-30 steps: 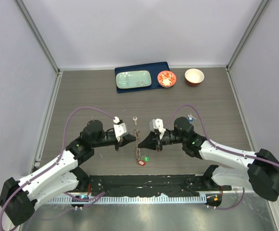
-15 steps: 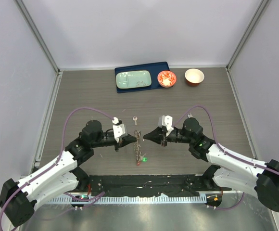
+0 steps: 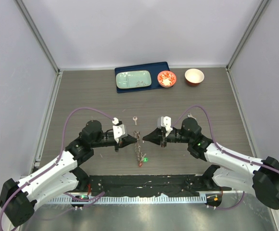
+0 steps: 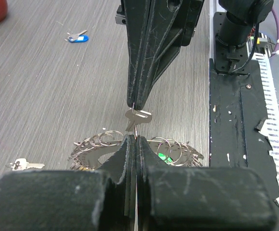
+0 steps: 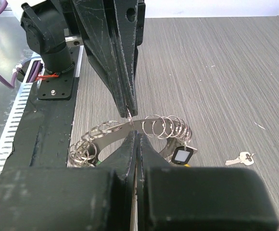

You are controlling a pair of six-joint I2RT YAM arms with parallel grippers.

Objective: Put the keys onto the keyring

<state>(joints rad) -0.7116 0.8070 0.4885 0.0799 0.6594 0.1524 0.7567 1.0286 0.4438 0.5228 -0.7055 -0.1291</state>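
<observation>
The keyring [image 3: 139,147] stands edge-up between the two arms, and small split rings line its rim [image 4: 171,150] [image 5: 163,126]. A green tag [image 3: 144,159] and a red tag [image 3: 140,164] hang at its lower end, and a black-framed tag [image 5: 182,155] hangs from one ring. My left gripper [image 3: 133,140] [image 4: 133,138] is shut on a thin split ring of the keyring. Facing it, my right gripper [image 3: 145,137] [image 5: 135,135] is shut on a silver key [image 4: 138,115], tip to tip with the left. Loose keys lie on the table: silver [image 3: 135,119] [image 5: 241,158] and blue [image 4: 77,37].
At the back stands a blue tray [image 3: 156,71] holding a pale green dish [image 3: 133,79], then a red patterned bowl [image 3: 167,78] and a red-and-white bowl [image 3: 194,76]. A black base mat [image 3: 149,185] runs along the near edge. Grey walls close in both sides.
The right gripper drew back a little to the right and up from the keyring, then held still. The keyring turned more edge-on. The left arm barely moved.
</observation>
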